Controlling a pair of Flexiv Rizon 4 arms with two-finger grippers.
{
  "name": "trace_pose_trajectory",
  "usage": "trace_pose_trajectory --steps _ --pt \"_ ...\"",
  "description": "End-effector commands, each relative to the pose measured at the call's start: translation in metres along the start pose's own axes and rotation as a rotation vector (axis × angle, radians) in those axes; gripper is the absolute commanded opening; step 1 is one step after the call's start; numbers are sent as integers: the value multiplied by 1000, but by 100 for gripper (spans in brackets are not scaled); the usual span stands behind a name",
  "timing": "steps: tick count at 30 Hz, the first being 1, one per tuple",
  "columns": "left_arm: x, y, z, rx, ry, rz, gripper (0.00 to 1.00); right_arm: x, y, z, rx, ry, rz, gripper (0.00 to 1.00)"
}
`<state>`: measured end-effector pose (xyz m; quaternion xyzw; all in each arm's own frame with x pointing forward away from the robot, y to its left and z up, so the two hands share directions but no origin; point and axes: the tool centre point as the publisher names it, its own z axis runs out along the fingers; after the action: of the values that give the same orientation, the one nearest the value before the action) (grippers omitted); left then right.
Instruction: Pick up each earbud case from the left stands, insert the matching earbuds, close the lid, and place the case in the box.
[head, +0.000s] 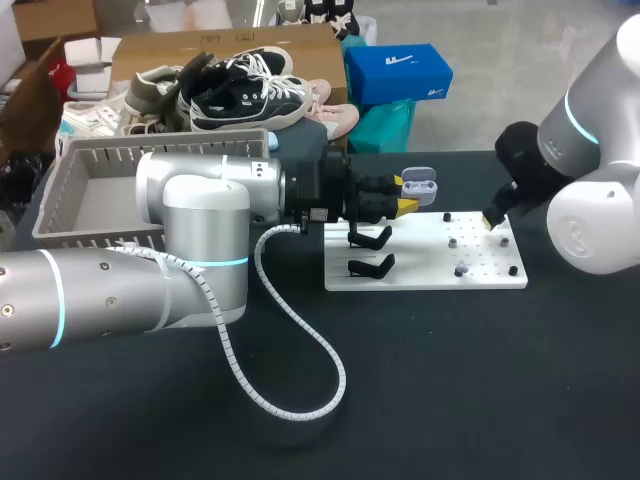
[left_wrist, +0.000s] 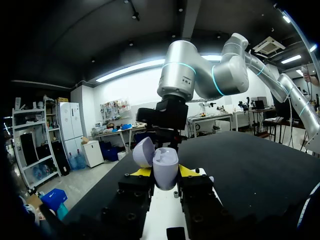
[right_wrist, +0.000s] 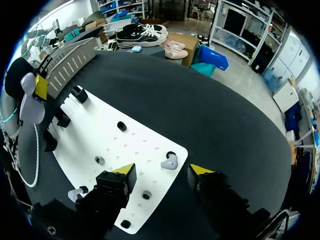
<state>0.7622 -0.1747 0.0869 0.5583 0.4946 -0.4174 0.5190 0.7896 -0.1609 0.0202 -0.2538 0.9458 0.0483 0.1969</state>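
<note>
A grey slatted box (head: 150, 148) sits on the dark surface (head: 450, 380) off the left end of the white board (head: 425, 275), with my left arm (head: 200, 215) lying across in front of it and reaching toward that same end. The left fingers (head: 407, 205) hang over the board's left part and are clenched on the lavender earbud case (head: 420, 181). In the left wrist view the case (left_wrist: 165, 170) stands upright, pinched from both sides just above the yellow tips of the left fingers (left_wrist: 141, 172), its lid (left_wrist: 144, 151) swung open to one side. Beneath that grip, black stands (head: 370, 238) rise along the board's left edge. Further toward the board's right, small dark pegs (head: 447, 215) dot its face, and one pale earbud (head: 459, 268) lies near the board's front edge. The right wrist view shows that same earbud (right_wrist: 76, 194) beside its own black finger. A second earbud (right_wrist: 170, 161) rests near the board's far right corner, beside a peg. It lies in the gap ahead of the right fingers (right_wrist: 126, 169), which are spread apart and released, touching nothing. From above, the right fingers (head: 492, 217) hover over the board's far right corner, and my right arm (head: 590, 200) comes in past the board's right end.
</note>
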Motion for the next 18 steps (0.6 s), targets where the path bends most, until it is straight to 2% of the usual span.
trace_pose_trajectory --steps 1,2,5,9,18 --pt "1 0 0 0 -2 1 0 0 2 0 26 -5 5 60" --pt "1 0 0 0 -2 1 0 -1 1 0 26 -5 6 54" --pt "1 0 0 0 -2 1 0 -3 0 1 28 -4 9 50" --pt "1 0 0 0 -2 1 0 -6 0 1 32 -2 8 52" --pt "1 0 0 0 -2 1 0 -7 -3 4 38 -3 31 47"
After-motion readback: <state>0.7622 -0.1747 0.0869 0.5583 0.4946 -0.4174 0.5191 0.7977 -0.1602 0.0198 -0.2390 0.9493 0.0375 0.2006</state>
